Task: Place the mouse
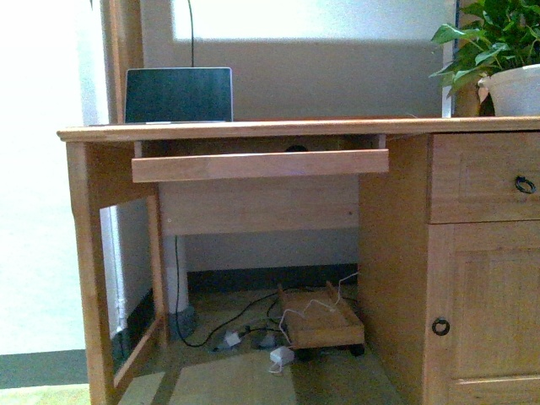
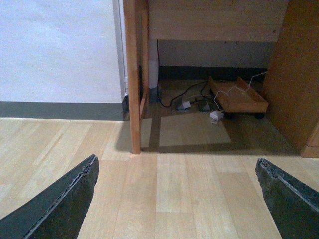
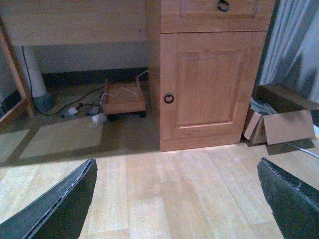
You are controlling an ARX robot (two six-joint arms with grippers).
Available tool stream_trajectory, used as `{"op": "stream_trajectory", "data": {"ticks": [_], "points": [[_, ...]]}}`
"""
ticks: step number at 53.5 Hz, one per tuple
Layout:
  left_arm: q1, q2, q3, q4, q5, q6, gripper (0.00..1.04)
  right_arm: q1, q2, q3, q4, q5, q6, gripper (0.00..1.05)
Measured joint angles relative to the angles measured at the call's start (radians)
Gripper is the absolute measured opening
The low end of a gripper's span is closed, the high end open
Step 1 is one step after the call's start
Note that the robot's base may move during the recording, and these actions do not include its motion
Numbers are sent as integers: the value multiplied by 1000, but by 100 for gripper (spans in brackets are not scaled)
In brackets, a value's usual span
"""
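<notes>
A laptop (image 1: 179, 95) stands open on the wooden counter (image 1: 337, 128) at 11 o'clock, a potted plant (image 1: 498, 59) at 2 o'clock. Below, the pull-out tray (image 1: 260, 164) is extended; a dark sliver of the mouse (image 1: 295, 148) shows above its lip. A wheeled trolley (image 1: 325, 325) and cables (image 1: 221, 335) lie at 6 o'clock.

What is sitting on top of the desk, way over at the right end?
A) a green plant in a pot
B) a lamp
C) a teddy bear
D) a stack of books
A: a leafy potted plant stands on the right end of the desk, and the only other thing on top is the laptop, towards the left end.
</notes>
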Motion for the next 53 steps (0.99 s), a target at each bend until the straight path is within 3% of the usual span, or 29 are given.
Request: {"op": "stream_trajectory", "data": {"ticks": [53], "points": [[0,0,0,0,0,0,97,0,0,0,0,1,0,97]]}}
